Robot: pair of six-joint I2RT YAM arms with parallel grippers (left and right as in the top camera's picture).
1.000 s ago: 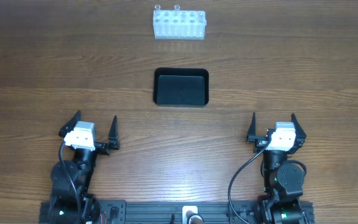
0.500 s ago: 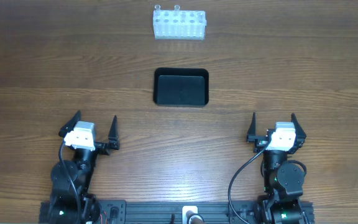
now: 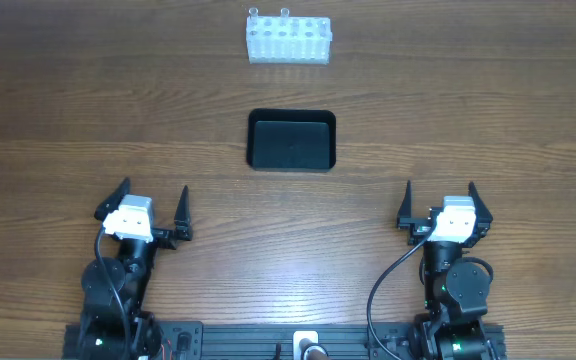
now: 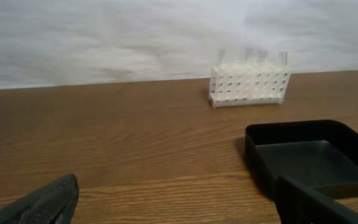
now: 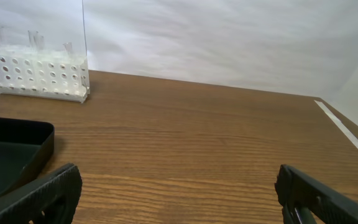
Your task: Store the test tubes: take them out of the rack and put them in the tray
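Tubes (image 3: pixel 255 13) upright in white rack (image 3: pixel 288 42), far middle of the table (image 3: pixel 58 100); both grippers released.
Clear tube tops stand above the rack's top face, toward its far side in the top view. Black tray (image 3: pixel 292 114) lies on the near side of the rack, in line with it and apart from it, its long side running left to right. Left gripper (image 3: pixel 153 190) sits near left, well apart from the tray, fingers spread wide. Right gripper (image 3: pixel 438 190) sits near right, likewise spread wide. Both point toward the far edge, close above their own bases.
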